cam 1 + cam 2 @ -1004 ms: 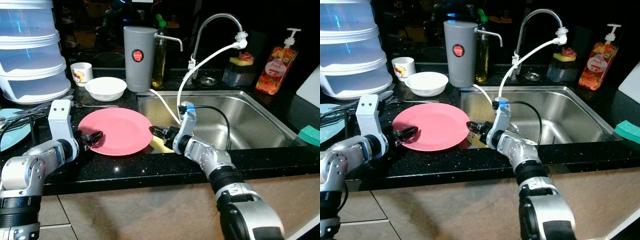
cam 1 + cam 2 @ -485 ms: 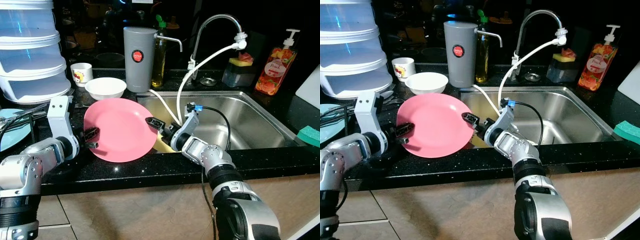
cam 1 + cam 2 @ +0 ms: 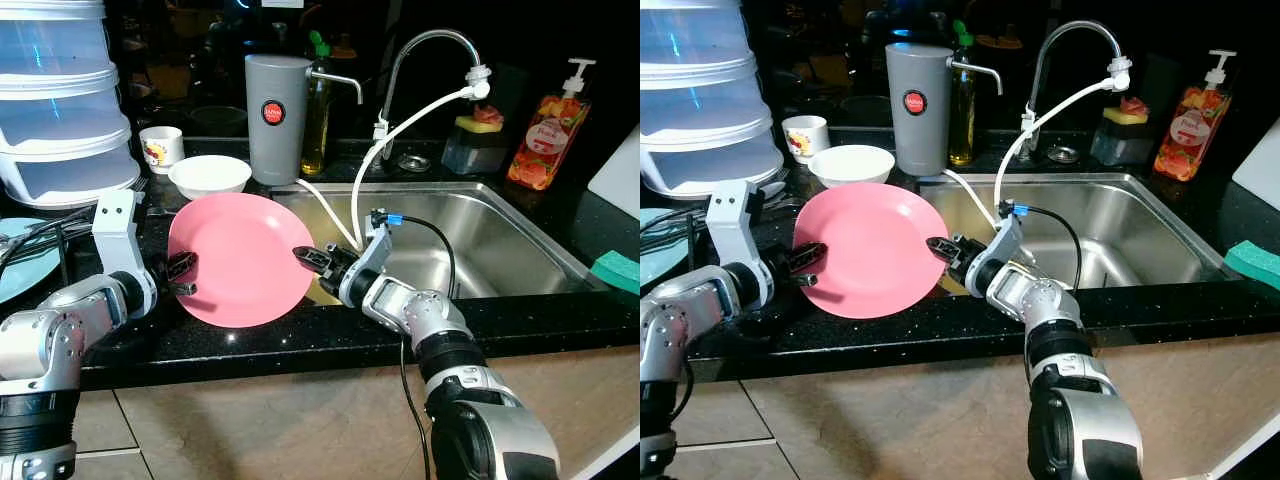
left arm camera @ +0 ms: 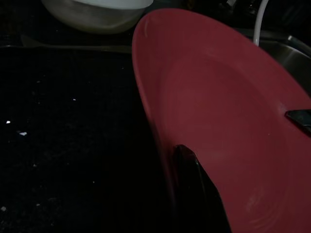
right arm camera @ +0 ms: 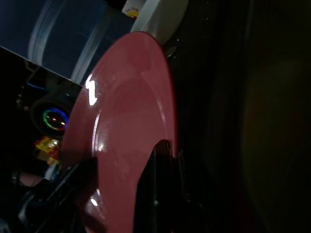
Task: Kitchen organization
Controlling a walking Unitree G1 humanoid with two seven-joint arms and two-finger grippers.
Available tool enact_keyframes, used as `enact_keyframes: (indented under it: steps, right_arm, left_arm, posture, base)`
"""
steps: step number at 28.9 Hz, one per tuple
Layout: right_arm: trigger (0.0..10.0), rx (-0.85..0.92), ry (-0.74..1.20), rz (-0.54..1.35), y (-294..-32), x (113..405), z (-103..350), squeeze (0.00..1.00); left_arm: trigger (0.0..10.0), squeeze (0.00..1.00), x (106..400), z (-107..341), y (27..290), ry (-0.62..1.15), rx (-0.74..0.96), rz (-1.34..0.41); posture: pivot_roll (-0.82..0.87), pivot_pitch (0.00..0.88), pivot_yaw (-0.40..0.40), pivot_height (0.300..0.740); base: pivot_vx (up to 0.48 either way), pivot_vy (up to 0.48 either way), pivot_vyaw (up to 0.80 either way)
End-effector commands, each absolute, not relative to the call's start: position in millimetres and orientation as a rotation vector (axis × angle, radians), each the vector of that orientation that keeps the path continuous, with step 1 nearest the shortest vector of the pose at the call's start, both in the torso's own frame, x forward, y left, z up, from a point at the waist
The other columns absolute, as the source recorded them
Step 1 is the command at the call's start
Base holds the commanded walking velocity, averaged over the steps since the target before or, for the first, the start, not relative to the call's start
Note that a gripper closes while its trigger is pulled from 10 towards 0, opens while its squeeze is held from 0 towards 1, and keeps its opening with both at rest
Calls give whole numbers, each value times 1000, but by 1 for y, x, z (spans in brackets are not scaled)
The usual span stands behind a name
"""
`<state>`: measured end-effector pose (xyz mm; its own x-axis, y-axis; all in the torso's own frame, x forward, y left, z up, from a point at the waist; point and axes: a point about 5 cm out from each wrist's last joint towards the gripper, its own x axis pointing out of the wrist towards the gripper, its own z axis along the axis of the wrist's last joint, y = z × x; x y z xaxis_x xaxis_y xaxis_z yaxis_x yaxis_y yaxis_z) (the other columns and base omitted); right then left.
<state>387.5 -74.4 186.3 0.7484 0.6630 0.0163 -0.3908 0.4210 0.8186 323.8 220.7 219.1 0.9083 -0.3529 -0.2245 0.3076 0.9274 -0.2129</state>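
Note:
A pink plate (image 3: 241,258) is held tilted up above the black counter (image 3: 250,335), its face toward me. My left gripper (image 3: 183,272) is shut on its left rim, and my right gripper (image 3: 308,258) is shut on its right rim, beside the sink. In the left wrist view a black finger (image 4: 194,179) lies against the plate (image 4: 228,131). From the right wrist, a finger (image 5: 158,184) presses on the plate's rim (image 5: 167,102).
A steel sink (image 3: 480,245) with a tap and white hose (image 3: 375,170) lies to the right. Behind the plate stand a white bowl (image 3: 209,175), a cup (image 3: 161,147), a grey canister (image 3: 272,118) and an oil bottle. Stacked clear containers (image 3: 60,110) and a blue plate (image 3: 20,275) sit left.
One second ago the plate lay flat on the counter. Both grippers have lifted and tilted it upright, and it now sits about as high as half a second ago.

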Motion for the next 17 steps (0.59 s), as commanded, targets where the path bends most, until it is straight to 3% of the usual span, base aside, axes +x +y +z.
enact_keyframes:
  steps: [1,2,3,4,5,6,10,11,12,17]
  right_arm:
    - [0,948,273,724,-72,389,202,0]
    - [0,959,267,723,-73,389,203,0]
    - [0,976,260,721,-74,389,205,0]
    - [0,991,252,716,-76,390,206,0]
    - [0,991,252,716,-76,390,206,0]
    - [0,1002,244,711,-78,390,207,0]
    - [0,1046,220,699,-83,392,212,0]
    - [0,1058,212,695,-85,393,214,0]
    - [0,1066,204,689,-88,394,215,0]
    - [0,1094,176,667,-96,397,220,0]
  left_arm:
    - [0,0,322,196,223,384,-137,-307]
    - [0,0,322,197,224,379,-137,-301]
    - [1373,0,323,198,225,365,-129,-295]
    - [3961,0,325,200,226,345,-118,-285]
    - [3961,0,325,200,226,345,-118,-285]
    - [10000,0,327,202,227,325,-106,-267]
    - [10000,0,335,215,233,211,-90,-196]
    - [10000,290,337,224,234,151,-107,-189]
    - [10000,1000,339,232,236,93,-134,-183]
    - [10000,1000,341,250,237,-25,-157,-174]
  posture:
    - [79,18,-65,740]
    - [79,18,-65,740]
    - [79,19,-65,740]
    - [79,19,-65,740]
    - [79,19,-65,740]
    - [79,19,-64,740]
    - [78,19,-63,740]
    - [77,18,-62,740]
    - [77,17,-61,740]
    - [77,16,-58,740]
  base:
    - [0,0,0]
    - [0,0,0]
    - [0,0,0]
    - [0,0,0]
    - [0,0,0]
    - [0,0,0]
    - [0,0,0]
    - [0,0,0]
    - [0,0,0]
    - [0,0,0]
